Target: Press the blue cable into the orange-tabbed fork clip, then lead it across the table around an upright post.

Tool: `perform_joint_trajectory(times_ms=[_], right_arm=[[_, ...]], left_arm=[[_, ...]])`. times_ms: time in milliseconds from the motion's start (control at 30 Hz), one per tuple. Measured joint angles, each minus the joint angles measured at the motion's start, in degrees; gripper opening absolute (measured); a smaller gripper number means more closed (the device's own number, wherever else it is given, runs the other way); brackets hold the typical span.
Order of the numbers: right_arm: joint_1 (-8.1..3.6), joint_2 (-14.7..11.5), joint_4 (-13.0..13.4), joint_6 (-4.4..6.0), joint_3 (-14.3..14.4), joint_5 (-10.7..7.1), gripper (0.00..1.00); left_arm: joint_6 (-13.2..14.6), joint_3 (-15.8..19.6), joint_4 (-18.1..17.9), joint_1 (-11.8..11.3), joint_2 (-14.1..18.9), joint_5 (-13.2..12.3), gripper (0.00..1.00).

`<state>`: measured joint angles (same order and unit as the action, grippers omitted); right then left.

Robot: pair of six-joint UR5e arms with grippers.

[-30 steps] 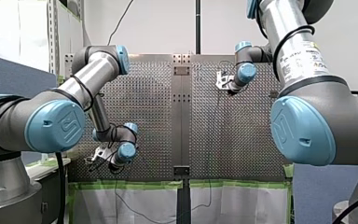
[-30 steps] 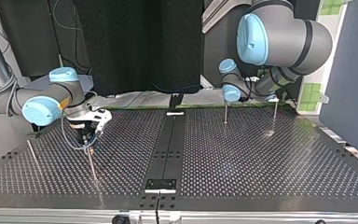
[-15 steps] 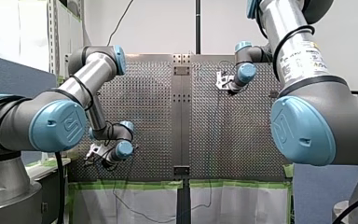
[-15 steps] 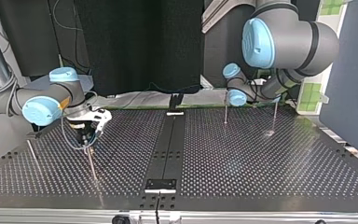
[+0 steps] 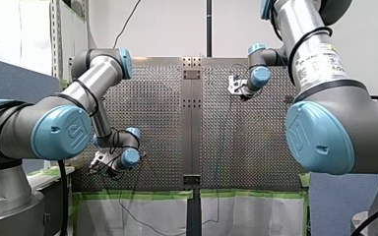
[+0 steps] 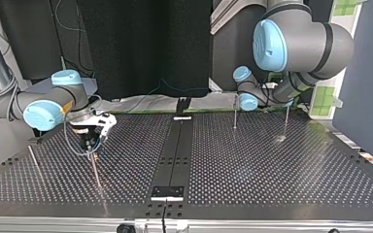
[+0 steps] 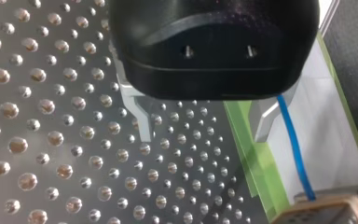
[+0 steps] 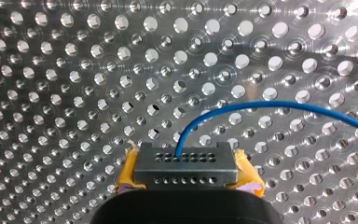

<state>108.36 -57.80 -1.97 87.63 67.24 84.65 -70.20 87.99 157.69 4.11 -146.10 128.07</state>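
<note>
Robotics lab: perforated table (image 6: 272, 160), black curtain (image 6: 145, 43).

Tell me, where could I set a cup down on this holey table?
Freest: the table at the top view's right, between two upright posts and the near edge, beside the black centre strip. Crowded: the view's left, where my right gripper is at a post-top clip that holds the cable, beside two more posts.

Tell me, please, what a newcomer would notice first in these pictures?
The blue cable stands out: in the right wrist view it arcs over the perforated table from a grey holed clip with orange tabs, fixed on top of a post. In the left wrist view my left gripper hangs open, the cable beside one metal finger.
</note>
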Motion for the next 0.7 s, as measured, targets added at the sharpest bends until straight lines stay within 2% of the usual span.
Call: perform_joint_trajectory(times_ms=[67,100,133,167,200,267,300,367,400,433,467,700], right_arm=[[0.00,0.00,-0.02,-0.02,0.02,0.00,0.00],[0.01,0.00,-0.03,-0.03,0.03,0.00,0.00],[0.01,0.00,-0.03,-0.04,0.04,0.01,0.00],[0.03,0.00,-0.02,-0.07,0.11,0.03,0.00],[0.03,0.00,-0.03,-0.09,0.17,0.06,0.00],[0.03,0.00,0.00,-0.18,0.39,0.18,0.00],[0.03,0.00,0.01,-0.22,0.47,0.23,0.00],[0.03,0.00,0.03,-0.28,0.58,0.30,0.00],[0.01,0.00,0.04,-0.30,0.61,0.31,0.00],[-0.01,0.00,0.04,-0.30,0.63,0.32,0.00],[-0.07,0.00,0.04,-0.31,0.64,0.34,0.00],[-0.32,0.00,0.05,-0.33,0.66,0.35,0.00]], left_arm=[[0.12,0.00,-0.11,0.00,0.01,0.37,0.78],[0.10,0.02,-0.24,-0.01,0.01,0.52,0.78],[0.07,0.02,-0.45,-0.02,0.00,0.65,0.68],[0.01,0.03,-0.85,-0.02,0.02,0.78,0.53],[-0.05,0.03,-1.17,-0.02,0.03,0.85,0.53],[-0.35,0.01,-1.70,-0.02,0.02,0.92,0.35],[-0.56,0.01,-1.83,-0.02,0.01,0.93,0.35],[-1.13,0.01,-2.00,-0.03,0.01,1.03,0.15],[-1.32,0.02,-2.04,-0.05,0.01,1.16,0.15],[-1.45,0.02,-2.06,-0.06,0.01,1.33,0.05],[-1.51,0.02,-2.06,-0.05,0.01,1.57,0.01],[-1.99,0.03,-1.82,0.04,0.02,1.50,0.01]])
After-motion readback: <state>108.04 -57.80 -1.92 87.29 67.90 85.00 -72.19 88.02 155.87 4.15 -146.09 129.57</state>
